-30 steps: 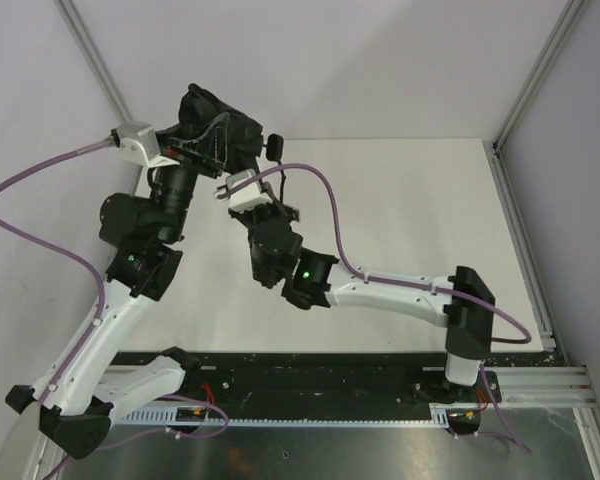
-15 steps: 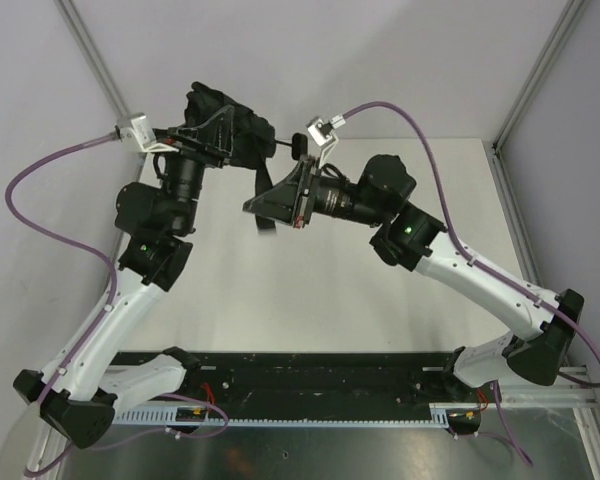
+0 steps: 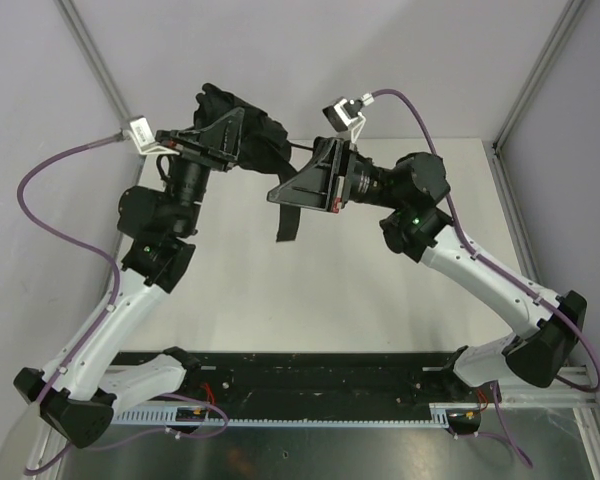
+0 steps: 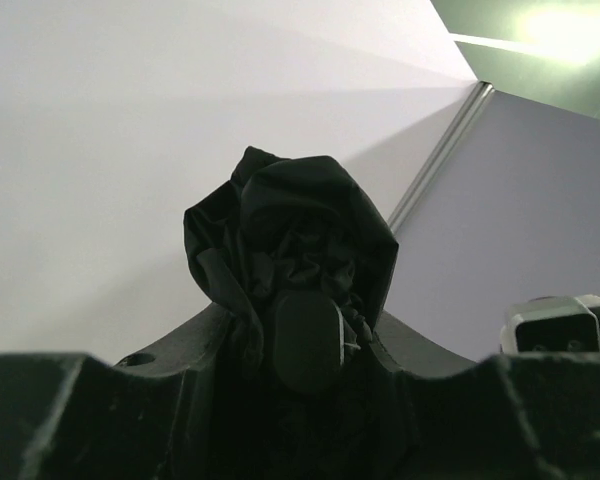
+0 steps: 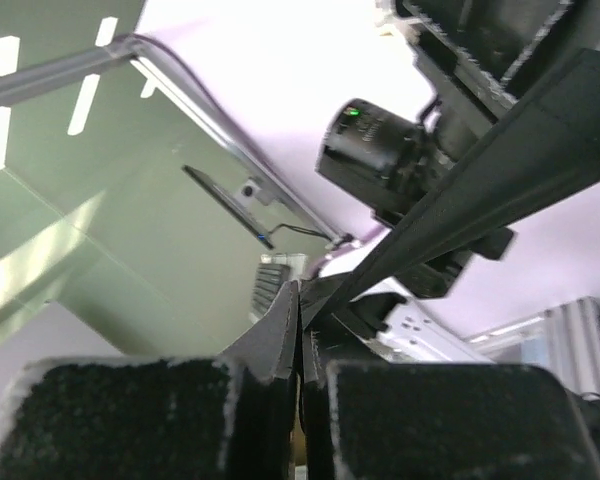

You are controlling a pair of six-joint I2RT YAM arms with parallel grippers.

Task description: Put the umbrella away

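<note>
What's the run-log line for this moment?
left gripper: shut on umbrella | right gripper: shut on closure strap | umbrella: held above table

Wht table, lilac walls, alu posts

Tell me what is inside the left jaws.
The umbrella: crumpled black fabric around a rounded black end piece. The left jaws cover part of it, but the fabric on both sides of them and the thin shaft can be seen.

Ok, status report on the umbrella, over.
Left tool clamped on bundled umbrella, raised above table. Right tool shut on its closure strap, end dangling. No obstruction visible.
</note>
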